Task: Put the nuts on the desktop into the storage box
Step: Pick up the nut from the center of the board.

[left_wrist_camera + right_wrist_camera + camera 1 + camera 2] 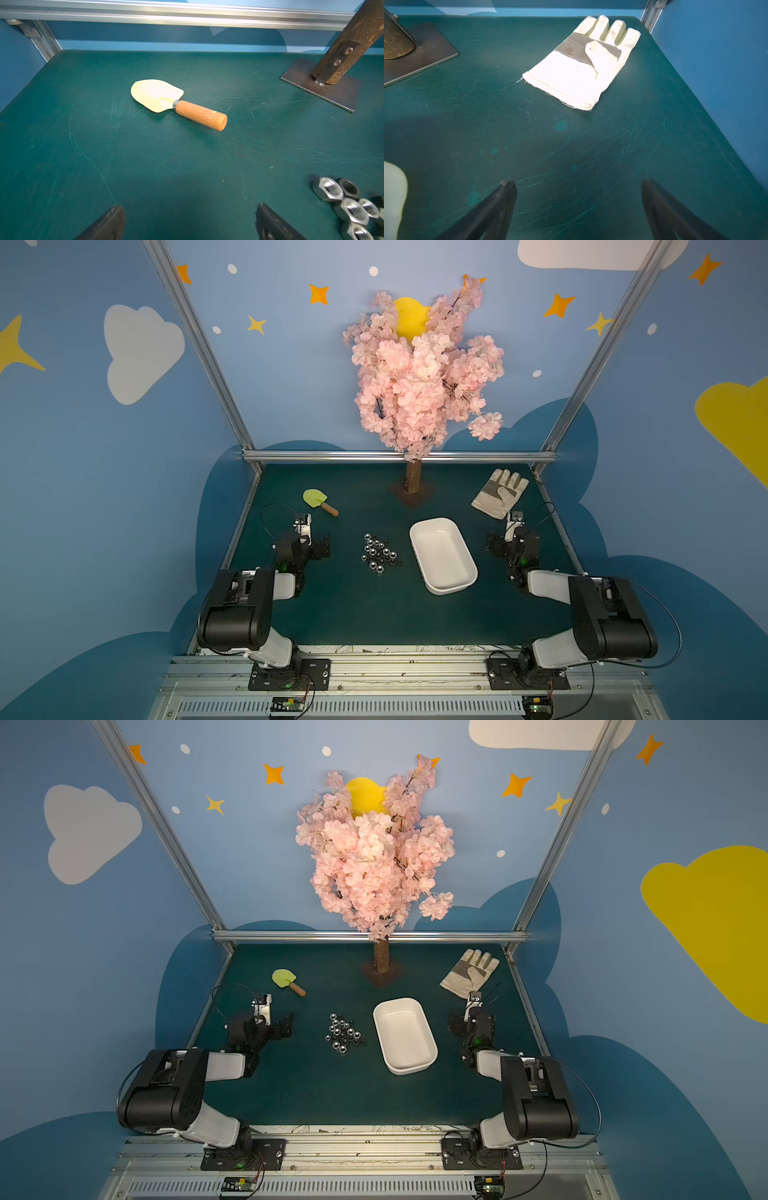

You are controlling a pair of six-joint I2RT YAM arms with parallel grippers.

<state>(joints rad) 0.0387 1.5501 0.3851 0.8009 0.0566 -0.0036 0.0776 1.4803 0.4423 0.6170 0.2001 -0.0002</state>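
In both top views the desktop (353, 614) is a flat, dark teal sheet edged with silver rails (399, 456). Blue walls (104, 489) painted with clouds and stars close it in. A pink blossom tree (424, 377) stands at the back. A small trowel (320, 502) lies back left and a pale work glove (500, 493) back right. The nuts (379, 553) lie in one tight cluster near the middle of the desktop, shiny silver-grey with dark holes. The storage box (440, 547) is just to their right, apart from them. It is white, shallow and round-cornered, and none of the nuts is inside it. The nuts are too small here to count surely.

In the left wrist view my left gripper (189, 205) is spread wide over bare, scratched surface, with nothing between its fingers. Only the fingertips show. A few threaded nuts (351, 209) sit beside one finger, cut off by the frame edge. The trowel and the tree's metal foot plate (324, 91) lie beyond.

In the right wrist view my right gripper (577, 181) is also spread wide and empty, and the glove lies ahead of it. A blurred pale shape at the frame edge is all I see of the box.
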